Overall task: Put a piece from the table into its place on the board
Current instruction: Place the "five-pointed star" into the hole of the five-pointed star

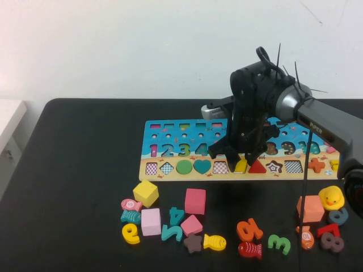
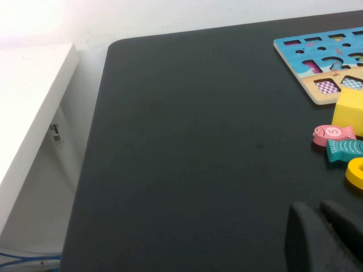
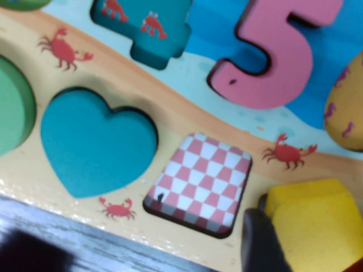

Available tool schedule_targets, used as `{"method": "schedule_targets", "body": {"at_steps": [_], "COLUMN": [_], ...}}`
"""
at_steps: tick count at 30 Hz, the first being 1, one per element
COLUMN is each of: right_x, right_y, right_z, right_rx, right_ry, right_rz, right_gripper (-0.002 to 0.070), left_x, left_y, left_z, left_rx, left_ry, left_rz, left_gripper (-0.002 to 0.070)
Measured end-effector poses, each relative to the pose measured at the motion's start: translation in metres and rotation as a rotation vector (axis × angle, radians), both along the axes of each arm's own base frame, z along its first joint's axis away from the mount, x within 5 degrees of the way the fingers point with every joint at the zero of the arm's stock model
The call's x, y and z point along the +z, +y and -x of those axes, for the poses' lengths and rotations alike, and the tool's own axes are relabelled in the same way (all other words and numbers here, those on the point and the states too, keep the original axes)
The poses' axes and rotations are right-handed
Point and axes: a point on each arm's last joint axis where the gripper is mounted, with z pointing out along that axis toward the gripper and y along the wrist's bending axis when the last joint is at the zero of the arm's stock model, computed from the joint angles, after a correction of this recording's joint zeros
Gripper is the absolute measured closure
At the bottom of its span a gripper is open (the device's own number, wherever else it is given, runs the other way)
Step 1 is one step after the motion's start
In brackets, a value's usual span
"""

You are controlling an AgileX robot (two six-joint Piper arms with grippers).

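The right gripper (image 1: 243,162) is clamped on the yellow piece (image 1: 241,166), holding it over the board (image 1: 170,148), on its sandy strip. The left gripper (image 2: 326,238) hovers above the table (image 2: 187,141); it is closed and empty.

Counter (image 1: 74,170) count: 1 board (image 1: 170,127), 20 loose pieces in front of it.
Loose: 5 blocks (image 1: 146,193) (1 yellow, 3 pink, 1 orange), 5 fish (image 1: 215,242) (pink, teal, yellow, red, orange), 8 numbers (image 1: 279,244), 1 brown star (image 1: 193,243), 1 yellow duck (image 1: 332,197). At the board's shape strip: 1 yellow pentagon (image 1: 241,166), 4 checked slots (image 1: 151,168) showing empty.
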Motion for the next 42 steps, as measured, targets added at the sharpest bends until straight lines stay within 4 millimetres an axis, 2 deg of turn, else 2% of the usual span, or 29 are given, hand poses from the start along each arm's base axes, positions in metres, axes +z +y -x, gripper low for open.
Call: {"method": "schedule_targets", "body": {"at_steps": [8, 17, 27, 34, 42], "right_x": [0.002, 0.02, 0.009, 0.009, 0.031], "right_y": [0.0, 0.001, 0.004, 0.006, 0.003], "right_z": [0.0, -0.007, -0.006, -0.005, 0.002], "right_rx": [-0.018, -0.023, -0.015, 0.025, 0.044], "right_ry": [-0.003, -0.062, -0.028, -0.022, -0.037], "right_rz": [-0.004, -0.01, -0.028, -0.038, -0.049], "right_gripper": [0.0309, 0.0309, 0.0309, 0.0309, 0.0309], "left_x": [0.0, 0.0, 0.0, 0.0, 0.0], "left_y": [0.0, 0.0, 0.0, 0.0, 0.0], "left_z": [0.0, 0.0, 0.0, 0.0, 0.0], "left_rx": [0.0, 0.0, 0.0, 0.0, 0.0], "left_ry": [0.0, 0.0, 0.0, 0.0, 0.0], "left_rz": [0.0, 0.0, 0.0, -0.002, -0.002], "left_gripper": [0.0676, 0.0676, 0.0676, 0.0676, 0.0676]}}
